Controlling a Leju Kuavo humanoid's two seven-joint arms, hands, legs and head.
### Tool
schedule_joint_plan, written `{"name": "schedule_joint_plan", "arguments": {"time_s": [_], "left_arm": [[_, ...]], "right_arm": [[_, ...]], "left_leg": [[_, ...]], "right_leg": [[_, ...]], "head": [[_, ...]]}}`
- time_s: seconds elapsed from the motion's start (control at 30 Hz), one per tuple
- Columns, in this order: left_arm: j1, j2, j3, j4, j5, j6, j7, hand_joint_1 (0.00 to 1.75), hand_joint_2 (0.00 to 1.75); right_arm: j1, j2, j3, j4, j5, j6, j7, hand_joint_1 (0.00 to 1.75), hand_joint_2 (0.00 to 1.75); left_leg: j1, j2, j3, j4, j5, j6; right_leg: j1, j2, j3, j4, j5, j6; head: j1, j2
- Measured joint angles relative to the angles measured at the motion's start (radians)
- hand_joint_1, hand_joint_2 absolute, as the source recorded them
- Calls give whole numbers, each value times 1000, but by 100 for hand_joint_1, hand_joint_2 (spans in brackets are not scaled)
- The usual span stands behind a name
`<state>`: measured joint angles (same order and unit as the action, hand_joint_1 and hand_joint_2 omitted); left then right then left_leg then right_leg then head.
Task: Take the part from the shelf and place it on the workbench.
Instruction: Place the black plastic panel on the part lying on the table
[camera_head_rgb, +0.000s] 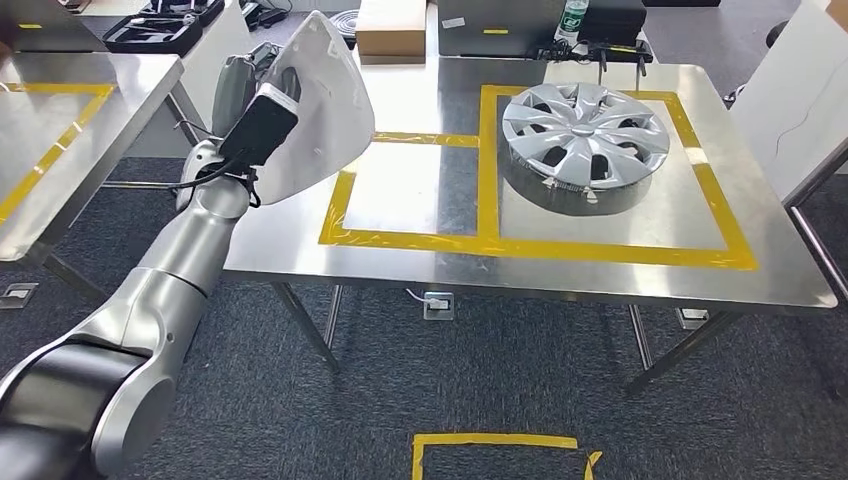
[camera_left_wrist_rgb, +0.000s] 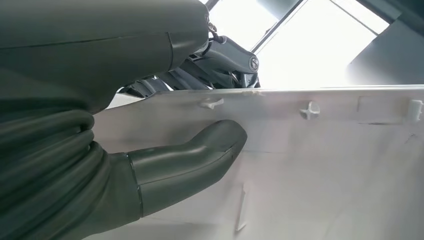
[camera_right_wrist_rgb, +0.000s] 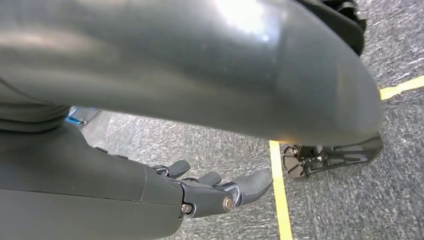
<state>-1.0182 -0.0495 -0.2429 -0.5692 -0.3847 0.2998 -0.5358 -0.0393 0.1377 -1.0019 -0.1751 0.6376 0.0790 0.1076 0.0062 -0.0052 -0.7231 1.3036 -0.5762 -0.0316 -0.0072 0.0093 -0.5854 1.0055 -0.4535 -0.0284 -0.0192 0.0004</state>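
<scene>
White panel part (camera_head_rgb: 325, 110) gripped by left hand (camera_head_rgb: 262, 118) above workbench (camera_head_rgb: 420, 255) edge (thumb pressed on its face), right hand (camera_right_wrist_rgb: 220, 192) held empty, fingers apart, hubcap (camera_head_rgb: 585, 130) set inside yellow tape.

Up close we see our left hand (camera_left_wrist_rgb: 165, 145) gripping the white part (camera_left_wrist_rgb: 325, 165). Our thick grey thumb (camera_left_wrist_rgb: 200, 155) lies flat against its pale inner face, while the darker fingers (camera_left_wrist_rgb: 220, 62) hook over its upper edge from the far side. Small moulded clips (camera_left_wrist_rgb: 311, 109) stand in a row just under that edge, and a thin raised rib (camera_left_wrist_rgb: 241, 207) runs across the panel near the thumb. Behind the part the background is bright and washed out.
</scene>
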Motion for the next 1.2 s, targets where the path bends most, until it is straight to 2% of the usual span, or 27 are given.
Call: {"name": "schedule_joint_plan", "arguments": {"time_s": [0.03, 0.07, 0.1, 0.13, 0.17, 0.27, 0.33, 0.37, 0.43, 0.47, 0.5, 0.53, 0.6, 0.63, 0.67, 0.77, 0.83, 0.87, 0.9, 0.97, 1.0, 1.03, 1.07, 1.1, 1.13, 1.17, 1.2], "left_arm": [[0, 0, -1, 6, -1, 0, -1, 175, 175], [-1, 0, -1, 12, -1, 0, -2, 175, 175], [-3, 0, -1, 18, -1, 0, -3, 175, 175], [-6, 0, -1, 25, -2, 0, -4, 175, 175], [-9, 0, -1, 30, -3, 0, -5, 175, 175], [-13, 0, -2, 44, -9, 1, -3, 175, 175], [-17, 0, -2, 51, -13, 1, -2, 175, 175], [-19, 0, -2, 55, -14, 1, -2, 175, 175], [-20, -2, -2, 64, -14, 0, 0, 175, 175], [-19, -3, -2, 69, -15, -1, 1, 175, 175], [-19, -4, -2, 74, -15, -2, 2, 175, 175], [-18, -5, -2, 78, -15, -2, 2, 175, 175], [-19, -5, -2, 83, -15, -2, 2, 175, 175], [-21, -6, -2, 85, -16, -2, 2, 175, 175], [-24, -6, -2, 87, -16, -3, 2, 175, 175], [-31, -7, -2, 92, -17, -3, 2, 175, 175], [-35, -8, -3, 94, -19, -3, 2, 175, 175], [-38, -9, -3, 96, -21, -4, 1, 175, 175], [-40, -9, -3, 99, -22, -4, 0, 175, 175], [-38, -10, -3, 108, -25, -6, -2, 175, 175], [-34, -10, -3, 113, -26, -7, -2, 175, 175], [-31, -10, -3, 117, -27, -7, -2, 175, 175], [-30, -11, -4, 119, -27, -7, -2, 175, 175], [-31, -11, -4, 121, -27, -7, -2, 175, 175], [-34, -12, -4, 124, -28, -7, -3, 175, 175], [-36, -12, -4, 125, -28, -7, -3, 175, 175], [-38, -14, -4, 127, -29, -8, -3, 175, 175]], "right_arm": [[1, -1, 0, 0, 1, 1, 0, 0, 0], [2, -1, 0, 0, 3, 2, 0, 0, 0], [3, -1, 0, 0, 4, 3, 1, 0, 0], [3, -1, 0, 0, 6, 3, 1, 0, 0], [2, -1, 1, 0, 7, 4, 2, 0, 0], [-1, -3, 1, 0, 11, 3, 5, 0, 0], [0, -5, 2, -1, 12, 2, 7, 0, 0], [0, -6, 2, -1, 12, 1, 8, 0, 0], [0, -6, 2, -1, 12, 0, 8, 0, 0], [0, -6, 2, -1, 12, 0, 8, 0, 0], [1, -6, 2, -1, 12, -1, 8, 0, 0], [1, -6, 2, -1, 12, -2, 8, 0, 0], [2, -6, 2, -1, 12, -3, 8, 0, 0], [3, -6, 2, -1, 12, -3, 8, 0, 0], [2, -6, 2, -1, 11, -3, 8, 0, 0], [0, -6, 2, -1, 11, -3, 8, 0, 0], [2, -5, 2, -1, 11, -3, 7, 0, 0], [3, -5, 2, -1, 11, -3, 7, 0, 0], [3, -5, 2, -1, 11, -4, 8, 0, 0], [1, -5, 2, -1, 10, -4, 8, 0, 0], [1, -5, 2, -1, 10, -5, 8, 0, 0], [2, -5, 2, -1, 10, -5, 8, 0, 0], [3, -4, 2, -1, 10, -5, 8, 0, 0], [4, -4, 2, -1, 10, -5, 8, 0, 0], [4, -3, 2, -1, 10, -5, 8, 0, 0], [3, -3, 2, -1, 10, -5, 8, 0, 0], [2, -3, 2, -1, 10, -5, 8, 0, 0]], "left_leg": [[0, 0, 2, -33, 40, 2], [0, 0, 21, -98, 94, 4], [-1, 1, 47, -165, 136, 8], [-3, 1, 72, -227, 161, 13], [-5, 1, 89, -264, 168, 18], [-6, -2, 101, -287, 151, 35], [-2, -3, 112, -293, 144, 47], [1, -2, 118, -295, 140, 52], [1, -2, 127, -294, 129, 56], [1, -2, 133, -293, 123, 56], [1, -3, 139, -291, 115, 55], [1, -3, 148, -289, 107, 54], [1, -3, 168, -287, 89, 48], [-1, -3, 176, -286, 81, 43], [-2, -4, 180, -286, 74, 38], [-5, -5, 187, -293, 65, 22], [-4, -3, 180, -268, 48, 12], [-3, -2, 159, -223, 29, 8], [-2, -1, 124, -158, 5, 6], [-1, 0, 35, -19, -32, 3], [-1, 0, 5, 13, -25, 3], [-1, 0, -5, 4, 6, 4], [-1, 0, 6, -46, 54, 6], [-1, 1, 28, -120, 108, 9], [-3, 1, 55, -189, 147, 13], [-4, 1, 77, -241, 165, 17], [-6, 0, 90, -270, 166, 22]], "right_leg": [[0, 0, 11, 1, -8, 2], [0, 1, 23, 1, -17, 4], [1, 1, 34, 2, -26, 8], [2, 1, 40, 3, -34, 12], [3, 1, 42, 4, -40, 17], [2, 1, 41, 2, -49, 34], [2, -2, 27, 39, -69, 45], [0, -3, 2, 87, -87, 50], [-3, -4, -84, 225, -130, 57], [-4, -4, -124, 278, -137, 59], [-4, -5, -150, 297, -124, 60], [-4, -5, -154, 276, -89, 59], [-4, -5, -113, 146, 6, 53], [-2, -6, -85, 83, 34, 49], [0, -6, -65, 40, 46, 44], [4, -6, -48, 14, 31, 27], [0, -6, -35, 7, 24, 14], [-2, -6, -27, 3, 20, 8], [-3, -6, -20, 2, 15, 3], [-2, -4, -8, 2, 3, -1], [-2, -3, 1, 2, -4, 0], [-2, -1, 12, 2, -12, 1], [-2, 0, 25, 2, -21, 3], [-2, 0, 38, 2, -30, 6], [-1, 0, 47, 3, -40, 10], [0, 1, 51, 4, -47, 16], [1, 1, 52, 4, -53, 21]], "head": [[0, 0], [0, 0], [0, 0], [0, 0], [0, 0], [-1, 0], [2, 0], [5, 0], [10, 0], [10, 0], [11, 0], [11, 0], [12, 0], [12, 0], [13, 0], [10, 0], [7, 0], [5, 0], [3, 0], [2, 0], [2, 0], [1, 0], [1, 0], [1, 0], [1, 0], [1, 0], [1, 0]]}}
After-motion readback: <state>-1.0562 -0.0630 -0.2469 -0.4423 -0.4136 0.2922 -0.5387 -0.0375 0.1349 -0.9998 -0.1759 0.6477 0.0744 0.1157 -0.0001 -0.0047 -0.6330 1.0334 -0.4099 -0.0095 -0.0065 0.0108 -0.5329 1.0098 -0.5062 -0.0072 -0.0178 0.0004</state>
